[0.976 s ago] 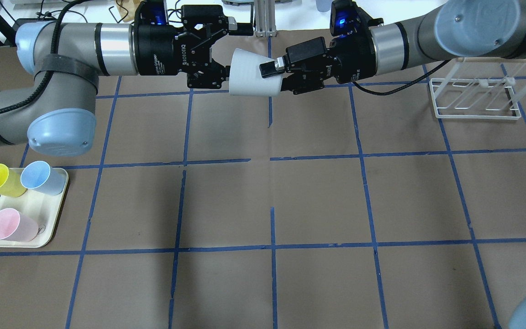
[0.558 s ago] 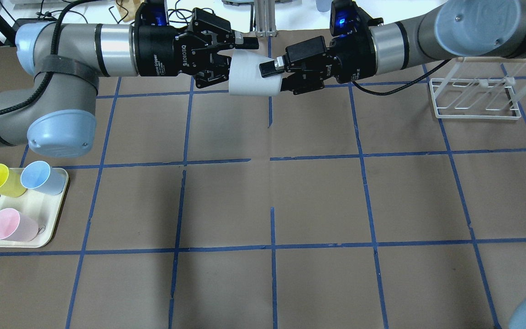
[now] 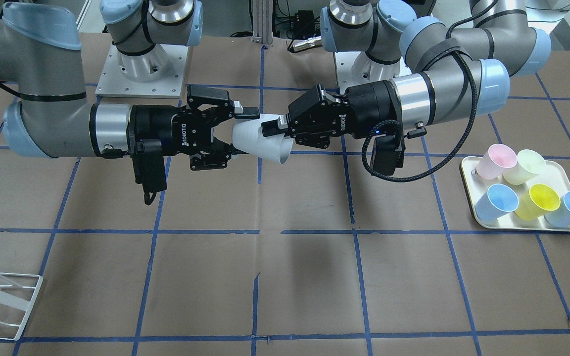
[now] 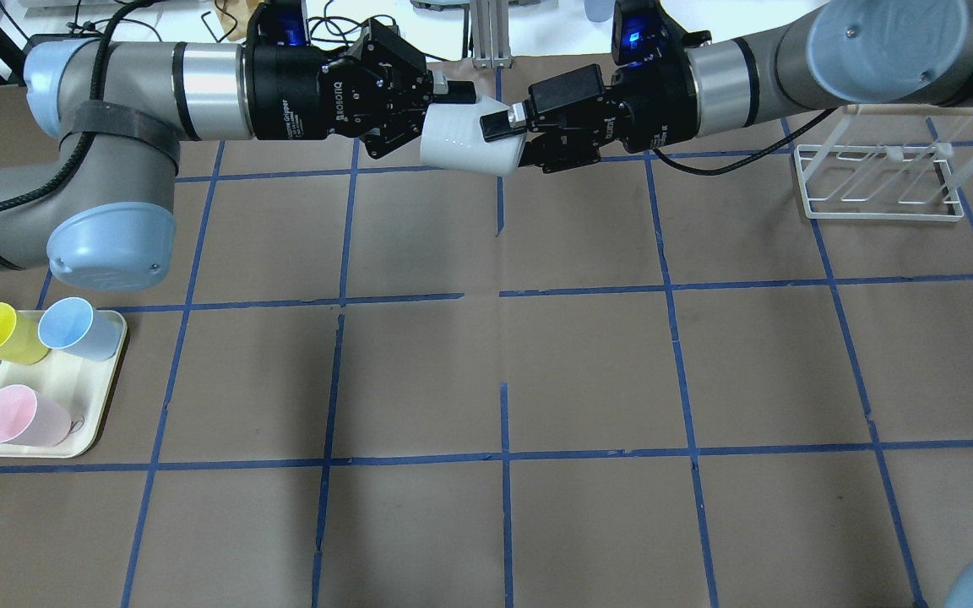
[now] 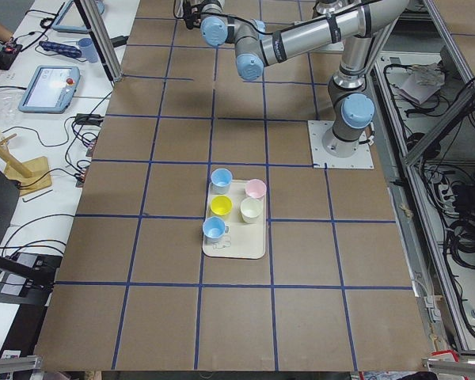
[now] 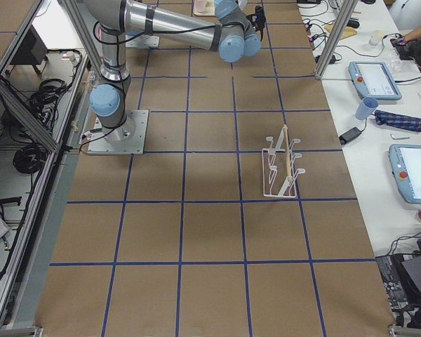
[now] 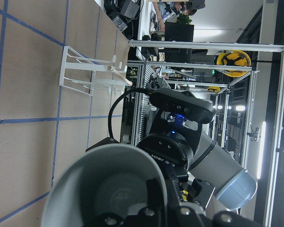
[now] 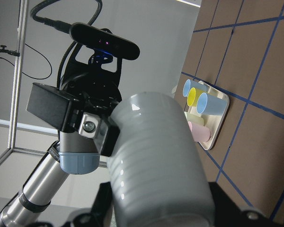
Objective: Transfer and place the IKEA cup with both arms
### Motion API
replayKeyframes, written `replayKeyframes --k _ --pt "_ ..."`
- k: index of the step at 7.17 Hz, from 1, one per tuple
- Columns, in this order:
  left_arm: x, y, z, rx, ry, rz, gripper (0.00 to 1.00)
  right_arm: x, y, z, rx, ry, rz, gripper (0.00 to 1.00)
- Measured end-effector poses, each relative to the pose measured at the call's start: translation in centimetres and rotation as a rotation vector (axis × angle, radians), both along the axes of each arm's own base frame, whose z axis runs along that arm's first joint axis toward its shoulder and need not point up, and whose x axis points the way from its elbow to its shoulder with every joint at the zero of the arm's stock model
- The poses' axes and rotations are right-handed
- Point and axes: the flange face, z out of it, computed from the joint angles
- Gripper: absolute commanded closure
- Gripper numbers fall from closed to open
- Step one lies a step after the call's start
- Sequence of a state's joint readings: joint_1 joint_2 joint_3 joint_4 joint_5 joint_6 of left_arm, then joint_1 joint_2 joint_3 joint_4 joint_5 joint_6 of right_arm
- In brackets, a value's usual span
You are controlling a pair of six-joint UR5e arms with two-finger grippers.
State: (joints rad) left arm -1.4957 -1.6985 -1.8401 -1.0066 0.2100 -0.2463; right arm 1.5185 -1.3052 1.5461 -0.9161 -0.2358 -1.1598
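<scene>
Grey cup [image 4: 461, 145] in mid-air between both grippers, lying sideways, well above the far part of the desk [image 4: 588, 363].
Long axis horizontal, running straight from one gripper to the other. Mouth faces the left gripper [image 4: 440, 114], base faces the right gripper [image 3: 240, 133]. Left gripper is narrowed onto the rim and looks pinched on the wall, one finger [image 7: 156, 194] inside the mouth. Right gripper is clamped round the base end from outside. Both are equally near, each on its own end. Handover looks mid-way. Whichever gripper lets go should back out along that axis, not sideways. Rack [image 4: 879, 181] is on the right arm's side, tray [image 4: 105, 384] of other cups on the left arm's.
</scene>
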Motion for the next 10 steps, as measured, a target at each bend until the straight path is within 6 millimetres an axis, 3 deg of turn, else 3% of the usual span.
replayKeyframes --k 5,7,10 --pt "0.3 0.0 0.3 -0.006 -0.001 0.006 1.0 -0.7 -0.7 0.0 0.074 0.01 -0.025 0.0" --pt "0.4 0.2 0.6 -0.013 -0.031 0.012 1.0 -2.9 -0.9 -0.1 0.103 0.043 -0.032 0.0" --pt "1.5 1.1 1.6 -0.046 -0.279 0.067 1.0 -6.2 -0.7 0.9 0.179 0.096 -0.062 0.0"
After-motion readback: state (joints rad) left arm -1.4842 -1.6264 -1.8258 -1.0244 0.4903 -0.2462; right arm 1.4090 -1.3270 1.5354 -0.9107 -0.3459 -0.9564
